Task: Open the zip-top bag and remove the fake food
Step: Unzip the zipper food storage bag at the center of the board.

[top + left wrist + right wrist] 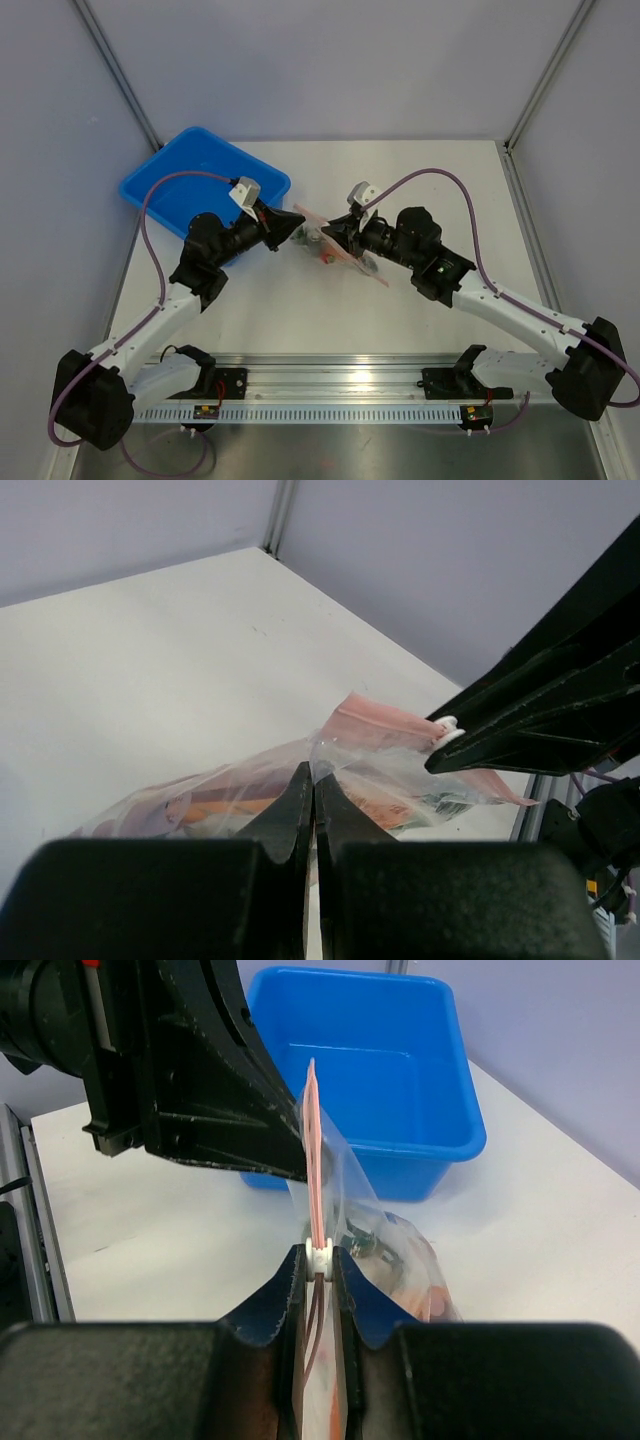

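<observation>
From above, the zip-top bag (320, 242) sits at the middle of the frame, stretched between the two arms, with its pink zip strip (372, 275) running diagonally from upper left to lower right. The left pincer (291, 233) meets the bag's left side and the right pincer (337, 236) meets its right. The blue bin (205, 176) stands just to the upper left on the pale desk (440, 190). In the left wrist view, the left pincer's tips are pressed together at lower centre on a fold of the clear film. The bag spreads out beyond them, and the orange fake food (226, 807) shows through the plastic at lower left. The right pincer reaches in from the right edge and touches the bag's top edge by the pink strip. In the right wrist view, the right pincer's two fingers are clamped at lower centre on the strip, right at a small white slider (320, 1256). The strip rises straight up from it, the pouch sags to the right, and the left pincer fills the upper left, gripping the film beside the strip.
</observation>
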Motion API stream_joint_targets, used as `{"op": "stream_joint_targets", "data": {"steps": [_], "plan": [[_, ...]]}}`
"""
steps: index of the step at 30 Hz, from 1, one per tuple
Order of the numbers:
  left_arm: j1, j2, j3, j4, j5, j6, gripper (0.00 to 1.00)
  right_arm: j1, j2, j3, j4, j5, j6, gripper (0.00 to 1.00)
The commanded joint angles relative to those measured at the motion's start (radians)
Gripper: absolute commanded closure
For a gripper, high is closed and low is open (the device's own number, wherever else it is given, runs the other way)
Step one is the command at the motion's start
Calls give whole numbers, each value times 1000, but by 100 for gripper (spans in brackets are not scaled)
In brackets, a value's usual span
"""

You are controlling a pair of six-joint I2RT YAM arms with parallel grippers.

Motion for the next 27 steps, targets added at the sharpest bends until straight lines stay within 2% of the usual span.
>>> {"op": "stream_joint_targets", "data": {"steps": [1,21,27], "plan": [[38,-32,-1,31,-112,-23,100,10,-45,-4,-32,-13,8,93],[195,-60,-44,-110,-287,-109,100,9,-100,-17,-100,31,-8,98],[229,-87,-75,-108,-337,-139,100,9,-117,-17,-117,47,-13,98]]}}
